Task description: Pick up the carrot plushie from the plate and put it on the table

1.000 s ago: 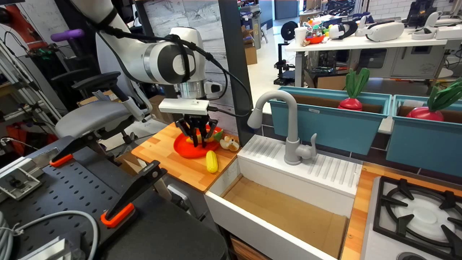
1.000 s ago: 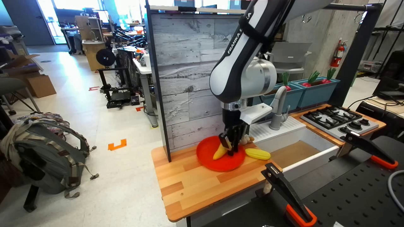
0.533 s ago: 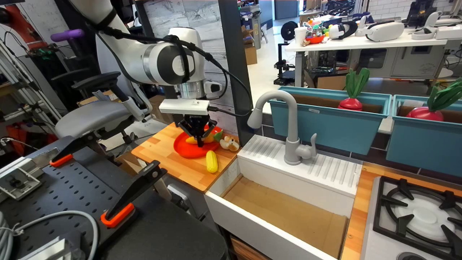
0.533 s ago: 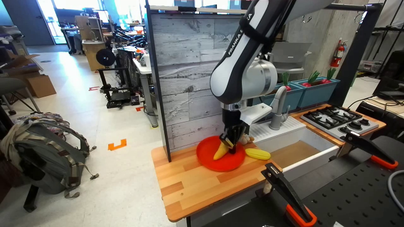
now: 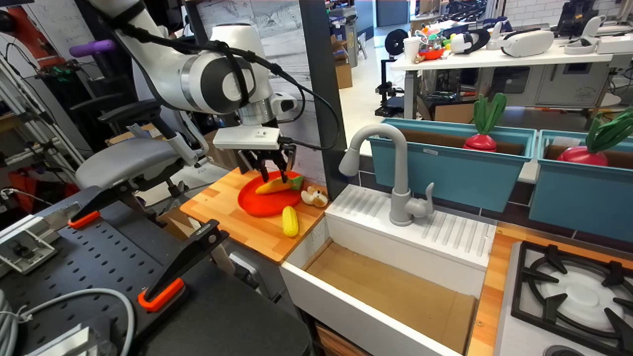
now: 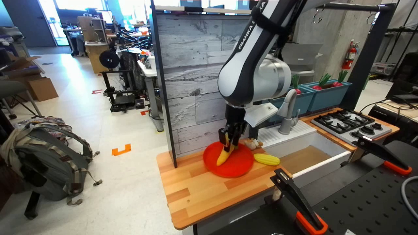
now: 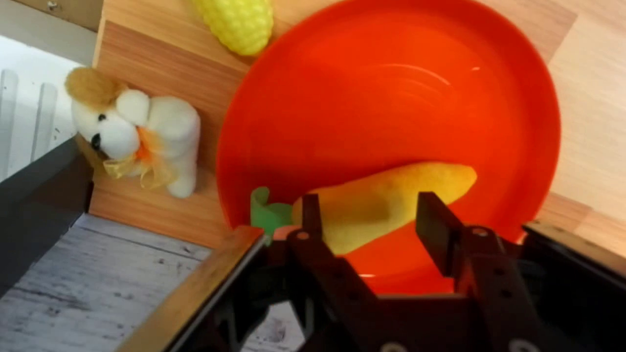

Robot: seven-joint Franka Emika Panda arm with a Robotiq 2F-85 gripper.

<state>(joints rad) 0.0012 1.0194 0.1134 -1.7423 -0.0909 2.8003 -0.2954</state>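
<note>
Half open, the claw (image 7: 369, 212) hangs over a matte, tapered carrot (image 7: 386, 200), green and curled at one end, lying on a round, glossy red plate (image 7: 371, 107).

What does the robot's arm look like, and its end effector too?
The arm is chunky, rounded and white, with black parts, silvery rings and white "FRANKA" lettering. A black cable loops alongside. The end effector is black with two angular fingers; a white box sits near it.

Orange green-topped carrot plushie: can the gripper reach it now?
Likely yes: nothing shows between the open black gripper and the carrot plushie, but the fingers spread roughly along the toy's length; turning may help.
</note>
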